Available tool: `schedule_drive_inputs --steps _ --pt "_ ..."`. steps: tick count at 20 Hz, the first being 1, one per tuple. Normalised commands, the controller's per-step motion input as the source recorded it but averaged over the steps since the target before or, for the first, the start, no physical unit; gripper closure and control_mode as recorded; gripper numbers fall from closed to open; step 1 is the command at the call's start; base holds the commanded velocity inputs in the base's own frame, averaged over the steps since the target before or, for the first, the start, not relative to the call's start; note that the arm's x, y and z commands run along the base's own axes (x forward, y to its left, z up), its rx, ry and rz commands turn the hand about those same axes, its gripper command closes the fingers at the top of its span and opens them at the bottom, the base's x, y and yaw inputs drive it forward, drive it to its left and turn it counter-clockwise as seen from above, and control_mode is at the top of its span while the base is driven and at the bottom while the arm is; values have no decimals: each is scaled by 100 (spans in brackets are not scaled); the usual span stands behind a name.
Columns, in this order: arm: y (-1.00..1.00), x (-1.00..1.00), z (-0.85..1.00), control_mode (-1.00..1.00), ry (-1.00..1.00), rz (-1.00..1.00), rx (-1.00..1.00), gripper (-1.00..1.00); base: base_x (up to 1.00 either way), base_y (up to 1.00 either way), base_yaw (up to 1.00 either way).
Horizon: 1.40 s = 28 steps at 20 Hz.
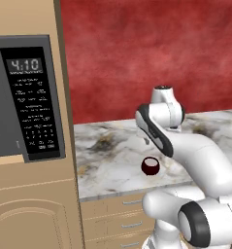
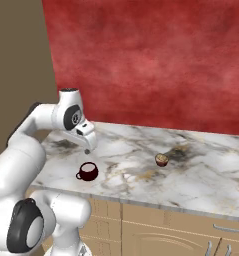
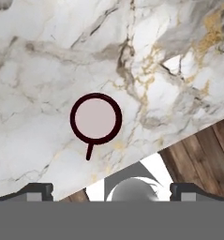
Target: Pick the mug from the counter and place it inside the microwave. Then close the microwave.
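Round glossy maroon mug [image 3: 95,118], veined marble counter [image 3: 48,56]

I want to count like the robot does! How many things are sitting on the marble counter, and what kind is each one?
Small glossy dark maroon round mug: 1
Small round tan-and-brown thing, too small to tell what it is: 1
Total on the white and grey marble counter: 2

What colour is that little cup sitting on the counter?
The mug is glossy dark maroon, clearest in the right base view.
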Motion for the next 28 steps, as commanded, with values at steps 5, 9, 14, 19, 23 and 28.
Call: schedule_drive_inputs --steps 5,9,14,19,23,28 --pt "0 0 -35 -100 -1 0 0 -100 0 0 0" --pt "10 3 -26 -100 -5 0 0 -100 0 0 0" --pt "18 0 -29 -100 -1 1 0 -100 0 0 0" --pt "11 0 -24 -100 0 0 0 -100 0 0 0" --pt "4 0 -26 -100 0 0 0 -100 0 0 0" --pt "3 0 -24 -100 0 0 0 -100 0 0 0"
